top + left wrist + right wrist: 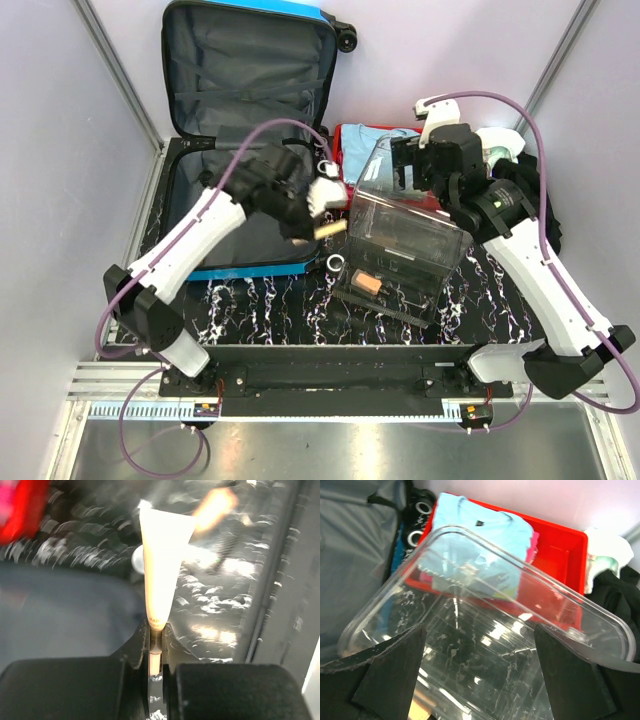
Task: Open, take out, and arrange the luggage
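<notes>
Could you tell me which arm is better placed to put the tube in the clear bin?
Left: the left gripper is shut on the tube, right beside the clear bin; the right gripper hangs open at the bin's rim.

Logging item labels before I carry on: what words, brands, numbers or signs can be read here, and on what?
No text reads clearly in any view.
Cream tube in the left gripper: tiny dark print near the gripped end, too blurred to read.
Light blue T-shirt in the red tray: small dark neck label, too small to read.
The luggage and clear bin: no markings visible.
</notes>
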`<state>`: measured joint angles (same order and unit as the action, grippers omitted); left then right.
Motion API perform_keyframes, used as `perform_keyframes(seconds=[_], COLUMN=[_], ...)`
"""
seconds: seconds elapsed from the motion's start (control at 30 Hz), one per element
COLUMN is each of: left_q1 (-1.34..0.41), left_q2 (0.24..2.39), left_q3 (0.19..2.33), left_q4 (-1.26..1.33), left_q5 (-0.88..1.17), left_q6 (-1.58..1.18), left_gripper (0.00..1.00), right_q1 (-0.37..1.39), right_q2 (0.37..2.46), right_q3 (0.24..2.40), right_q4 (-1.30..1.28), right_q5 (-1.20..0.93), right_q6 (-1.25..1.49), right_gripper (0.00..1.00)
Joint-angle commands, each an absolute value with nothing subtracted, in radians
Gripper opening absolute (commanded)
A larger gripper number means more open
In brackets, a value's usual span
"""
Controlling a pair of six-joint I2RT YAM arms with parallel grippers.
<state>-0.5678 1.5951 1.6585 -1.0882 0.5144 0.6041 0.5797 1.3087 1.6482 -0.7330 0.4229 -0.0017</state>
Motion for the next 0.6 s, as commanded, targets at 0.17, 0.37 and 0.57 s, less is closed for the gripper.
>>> perform_keyframes(seconds=[0.17,0.37,0.57], left_q1=[-0.972,-1.106,-1.127], left_q2=[1.690,1.860,1.917], left_q3=[1.706,1.796,1.819], left_q4=[-1.123,-0.968,-0.859], left_q5=[0.327,0.101,0.031], left_q6=[0.825,0.864,0.917], left_gripper=[0.00,0.00,0.00], right_q1=[0.537,0.537,0.537], right_q2=[1.220,1.186,1.154], right_q3=[1.629,1.606,1.580], right_q4=[-0.745,-0.761,-0.769], right_q5=[0.370,0.353,0.344], right_q6=[0.086,0.109,0.117], right_gripper=[0.94,0.94,0.94])
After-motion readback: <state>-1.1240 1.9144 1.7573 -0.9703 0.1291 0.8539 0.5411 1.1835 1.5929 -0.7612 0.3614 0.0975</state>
